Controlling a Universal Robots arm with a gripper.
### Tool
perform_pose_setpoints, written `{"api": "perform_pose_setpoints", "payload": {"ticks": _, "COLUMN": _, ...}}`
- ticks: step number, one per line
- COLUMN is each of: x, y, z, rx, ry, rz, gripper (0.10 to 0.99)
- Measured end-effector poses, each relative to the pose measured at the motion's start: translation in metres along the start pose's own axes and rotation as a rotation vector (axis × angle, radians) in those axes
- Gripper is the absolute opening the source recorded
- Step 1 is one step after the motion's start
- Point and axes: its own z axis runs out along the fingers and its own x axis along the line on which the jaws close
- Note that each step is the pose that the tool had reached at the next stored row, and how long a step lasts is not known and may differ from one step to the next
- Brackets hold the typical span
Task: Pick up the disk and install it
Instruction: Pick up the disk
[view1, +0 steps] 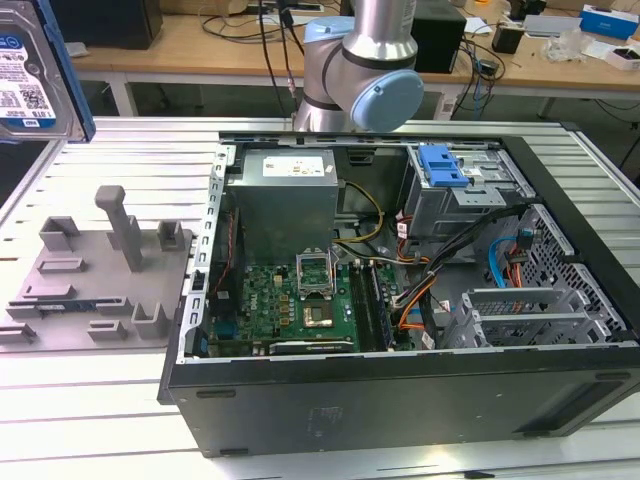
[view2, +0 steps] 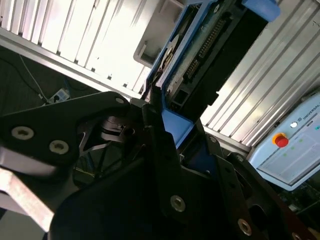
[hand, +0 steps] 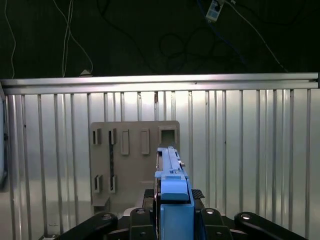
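One disk (view1: 25, 70) in jaws, grey jig (view1: 100, 290) below, PC case (view1: 400, 395) adj.

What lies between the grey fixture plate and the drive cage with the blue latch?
In the exterior view: the computer case's side wall, then the power supply and loose cables.

One disk (view1: 25, 85), one computer case (view1: 400, 400), one grey holder plate (view1: 90, 290).

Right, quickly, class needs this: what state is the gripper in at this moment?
Gripper: closed, holding the disk by its blue carrier frame, edge-on in the first wrist view.
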Motion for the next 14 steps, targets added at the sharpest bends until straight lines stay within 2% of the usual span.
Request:
{"api": "perform_pose_setpoints", "payload": {"ticks": 3, "x": 0.0101, "y": -0.0088, "z": 0.0004, "rx": -0.009, "ry": 0.0007, "rz": 0.0, "gripper": 0.365}}
{"api": "perform_pose_setpoints", "payload": {"ticks": 4, "x": 0.0142, "y": -0.0146, "z": 0.0007, "rx": -0.01, "ry": 0.0007, "rz": 0.0, "gripper": 0.365}}
{"api": "perform_pose_setpoints", "payload": {"ticks": 6, "x": 0.018, "y": -0.02, "z": 0.0009, "rx": -0.01, "ry": 0.0007, "rz": 0.0, "gripper": 0.365}}
{"api": "perform_pose_setpoints", "payload": {"ticks": 7, "x": 0.0211, "y": -0.0257, "z": 0.0011, "rx": -0.01, "ry": 0.0006, "rz": -0.001, "gripper": 0.365}}
{"api": "perform_pose_setpoints", "payload": {"ticks": 10, "x": 0.0296, "y": -0.0466, "z": 0.0017, "rx": -0.01, "ry": 0.0006, "rz": -0.001, "gripper": 0.365}}
{"api": "perform_pose_setpoints", "payload": {"ticks": 11, "x": 0.031, "y": -0.0511, "z": 0.0019, "rx": -0.01, "ry": 0.0005, "rz": -0.001, "gripper": 0.365}}
{"api": "perform_pose_setpoints", "payload": {"ticks": 14, "x": 0.0396, "y": -0.0827, "z": 0.0026, "rx": -0.011, "ry": 0.0007, "rz": -0.001, "gripper": 0.365}}
